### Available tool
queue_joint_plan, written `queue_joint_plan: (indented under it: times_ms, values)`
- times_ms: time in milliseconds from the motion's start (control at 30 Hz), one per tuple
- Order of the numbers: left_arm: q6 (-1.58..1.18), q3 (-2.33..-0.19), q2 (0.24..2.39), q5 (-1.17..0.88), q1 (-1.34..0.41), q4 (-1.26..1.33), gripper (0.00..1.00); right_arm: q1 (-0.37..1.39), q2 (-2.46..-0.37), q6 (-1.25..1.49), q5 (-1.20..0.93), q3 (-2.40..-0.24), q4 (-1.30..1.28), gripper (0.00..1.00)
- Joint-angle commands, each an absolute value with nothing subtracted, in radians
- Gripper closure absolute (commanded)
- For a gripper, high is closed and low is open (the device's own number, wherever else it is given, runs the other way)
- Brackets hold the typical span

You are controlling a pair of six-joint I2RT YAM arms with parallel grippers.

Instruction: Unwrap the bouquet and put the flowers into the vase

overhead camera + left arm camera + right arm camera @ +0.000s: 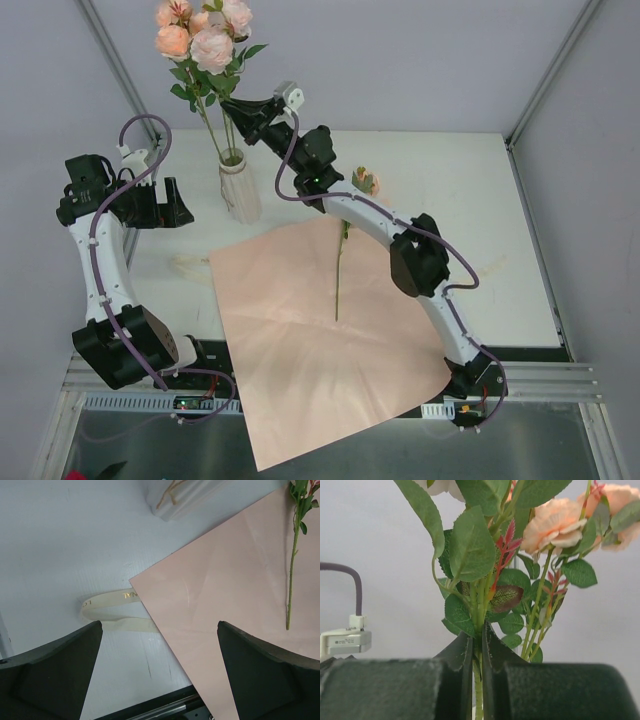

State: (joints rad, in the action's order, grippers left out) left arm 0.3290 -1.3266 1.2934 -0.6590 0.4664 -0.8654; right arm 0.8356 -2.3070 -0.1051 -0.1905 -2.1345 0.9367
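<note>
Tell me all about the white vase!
The vase is small, white and ribbed, ceramic-looking, with a narrow neck. It stands upright on the table, near the far left corner of the pink paper. Green stems of the flowers stand in its mouth; the right tool pinches one just above it.

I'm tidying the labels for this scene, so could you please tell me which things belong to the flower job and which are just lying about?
Job in hand:
vase; flowers standing in it; right gripper, shut on one stem; single flower on the pink paper.

Lying about:
pink paper, spread flat; cream ribbon at its edge.
</note>
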Motion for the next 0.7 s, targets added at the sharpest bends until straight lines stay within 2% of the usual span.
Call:
queue_joint_plan:
  times_ms: [0, 333, 367, 400, 500, 600, 667]
  values:
    - [0.345, -1.344, 1.269, -0.695, 0.476, -0.871, 0.01, 0.833, -2.312, -0.077, -0.173, -2.167, 1.009, 0.99]
    - [0.357, -1.330, 1.262, -0.686, 0.476, -0.871, 0.01, 0.839, -2.373, -0.032, -0.189, -2.197, 0.902, 0.98]
    - [0.357, -1.324, 1.261, -0.687, 0.476, -0.873, 0.01, 0.842, -2.369, -0.032, -0.190, -2.189, 0.882, 0.93]
    - [0.357, -1.321, 1.259, -0.689, 0.474, -0.871, 0.01, 0.842, -2.358, -0.031, -0.190, -2.175, 0.858, 0.74]
    - [0.359, -1.321, 1.259, -0.687, 0.476, -0.870, 0.01, 0.844, -2.303, -0.049, -0.198, -2.110, 0.767, 0.47]
    - [0.364, -1.321, 1.255, -0.678, 0.477, -0.870, 0.01, 0.845, -2.215, -0.084, -0.202, -2.039, 0.698, 0.30]
    - [0.364, -1.322, 1.253, -0.677, 0.476, -0.871, 0.01, 0.839, -2.145, -0.095, -0.204, -1.970, 0.634, 0.25]
